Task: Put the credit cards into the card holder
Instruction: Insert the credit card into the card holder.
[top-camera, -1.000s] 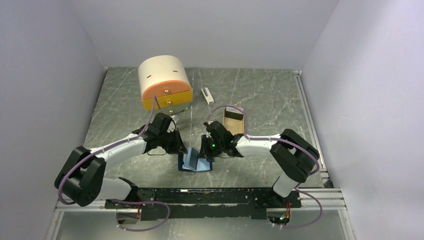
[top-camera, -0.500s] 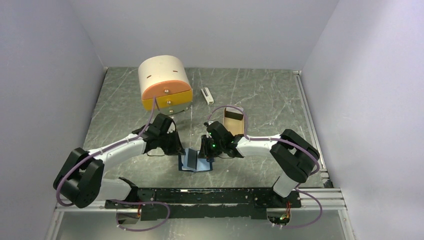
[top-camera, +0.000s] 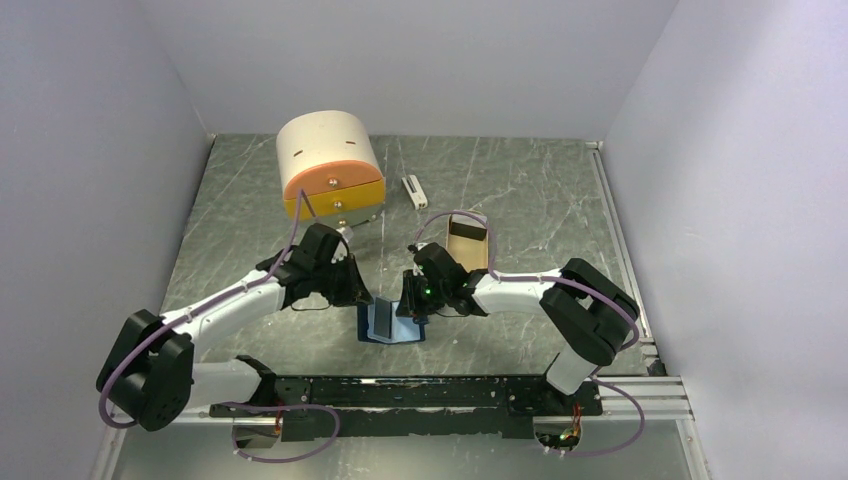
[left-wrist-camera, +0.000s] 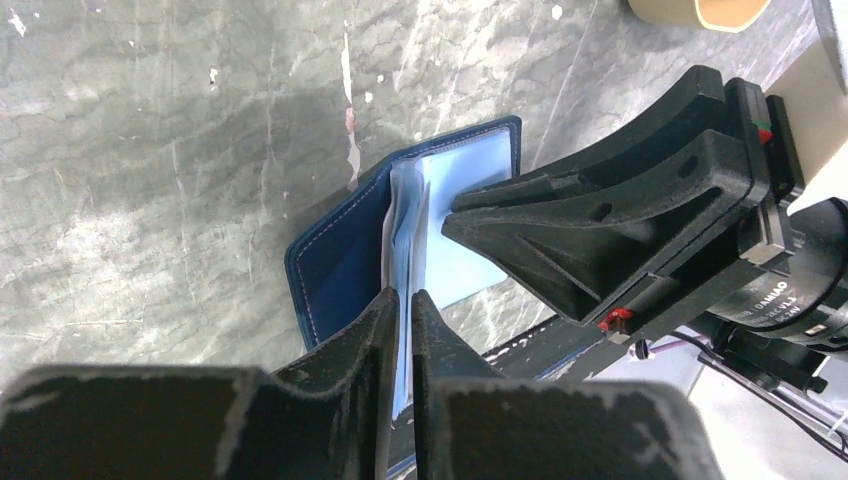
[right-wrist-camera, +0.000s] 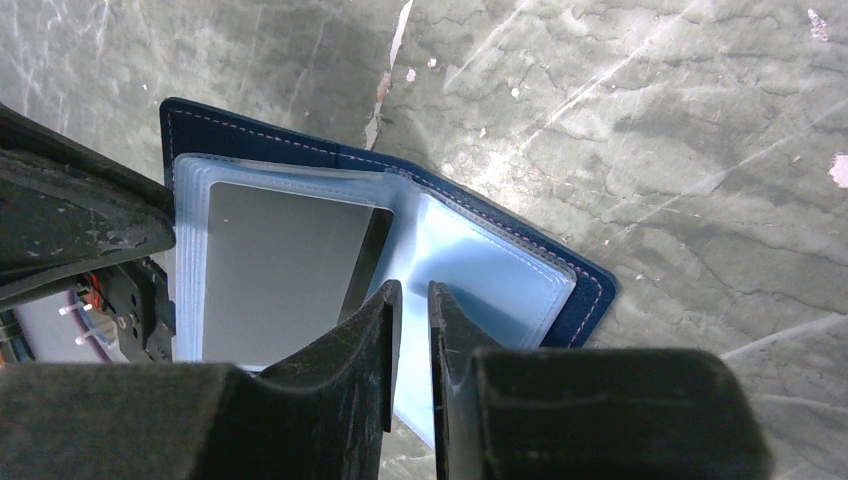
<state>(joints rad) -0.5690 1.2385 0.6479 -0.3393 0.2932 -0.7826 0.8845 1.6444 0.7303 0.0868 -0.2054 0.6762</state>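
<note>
Left arm (top-camera: 230, 305) raised slightly; left end effector (left-wrist-camera: 401, 320) pinching sleeves (left-wrist-camera: 405, 215) of card holder (left-wrist-camera: 335, 270) may tear them; right end effector (right-wrist-camera: 408, 320) grip unclear.

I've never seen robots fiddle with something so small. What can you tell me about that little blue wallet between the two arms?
The card holder is a small navy folding wallet, leather-like with pale edge stitching, lying open on the grey marbled table. Inside are light blue clear plastic sleeves, partly standing up; one shows a grey card. The left gripper pinches a sleeve leaf, while the right gripper's parted fingertips rest on the open wallet.
</note>
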